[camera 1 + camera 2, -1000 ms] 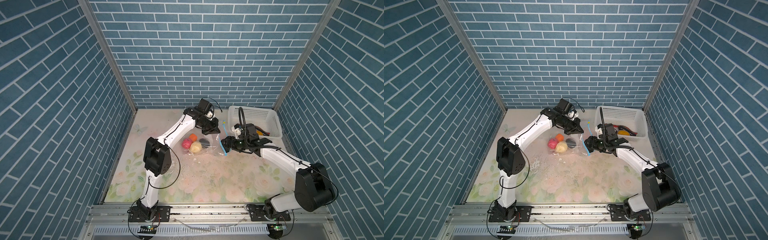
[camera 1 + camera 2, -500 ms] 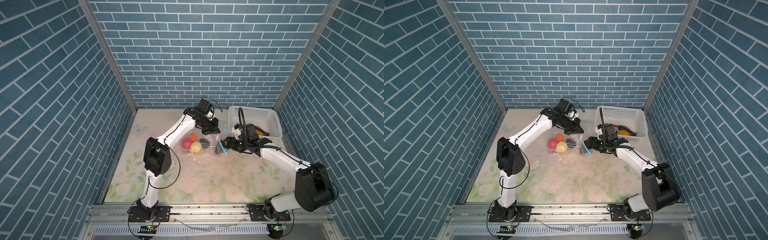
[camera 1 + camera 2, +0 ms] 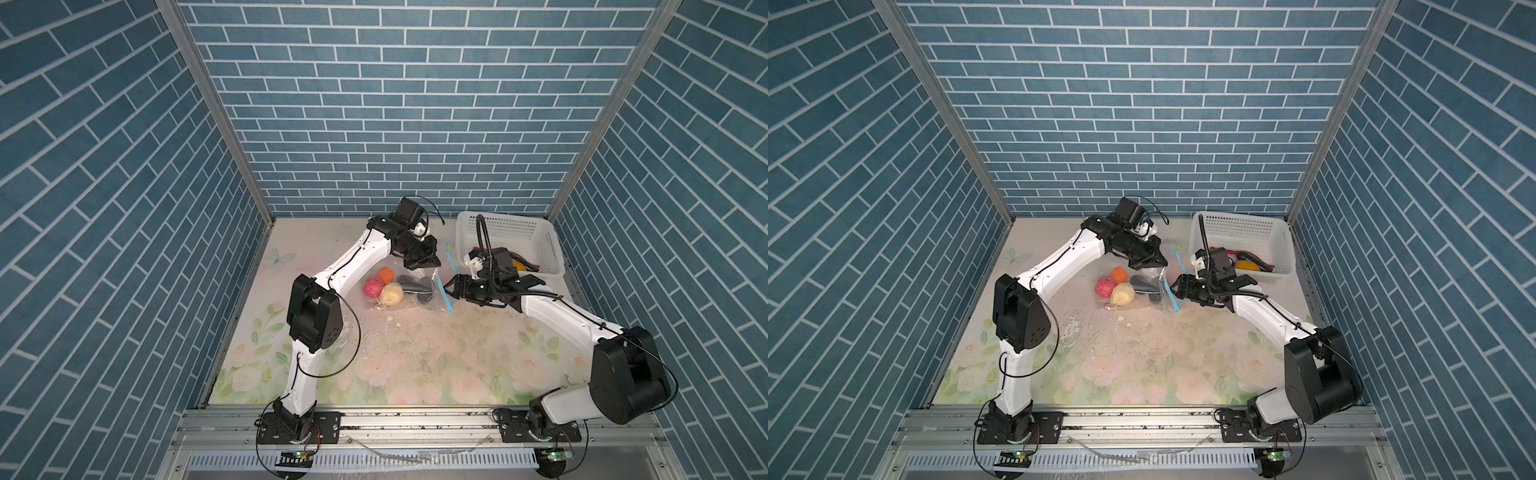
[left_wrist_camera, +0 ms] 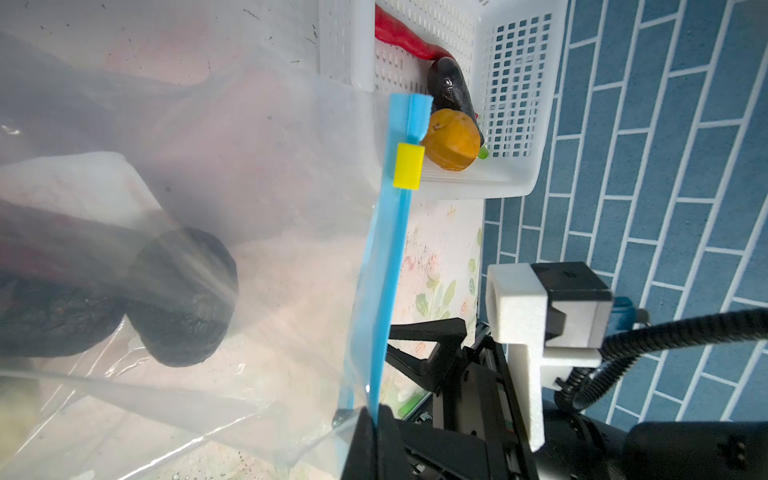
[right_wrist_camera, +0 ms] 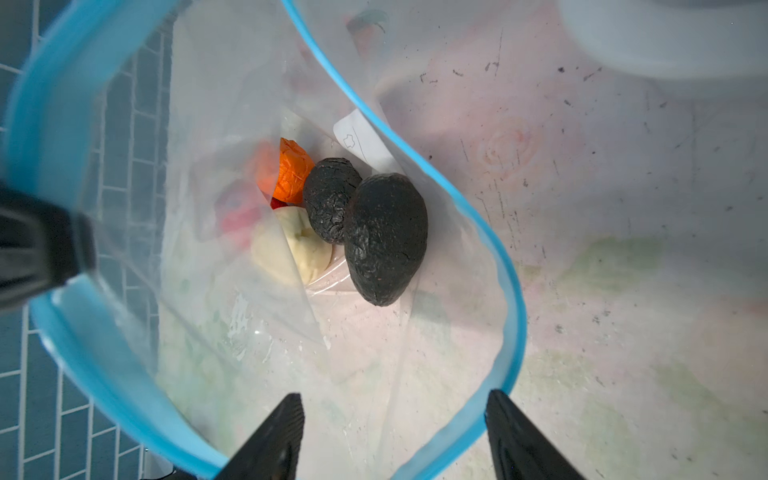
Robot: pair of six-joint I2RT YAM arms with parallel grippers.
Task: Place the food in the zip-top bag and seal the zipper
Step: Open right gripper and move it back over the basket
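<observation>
Far-middle of table [image 3: 415,374]: bag [image 3: 436,301] lies on its side between both grippers, mouth facing right and gaping. The left gripper [image 3: 427,263] is clamped on the upper lip of the zipper [image 3: 448,301]; the pinch shows plainly in the left wrist view. The right gripper [image 5: 395,436] sits at the mouth, jaws wide, gripping nothing. The zipper's lower lip runs between its fingers; contact unclear. Food inside bag: 2 black lumps [image 5: 386,241], orange piece [image 5: 289,170], cream piece [image 5: 291,245], pink piece [image 3: 373,286]. Yellow slider [image 4: 409,166] sits near the zipper's far end. Basket [image 3: 1237,232], far right, just beside the bag, holds 1 red strip [image 4: 399,33], 1 dark piece [image 4: 451,89], 1 yellow-orange piece [image 4: 451,141].
</observation>
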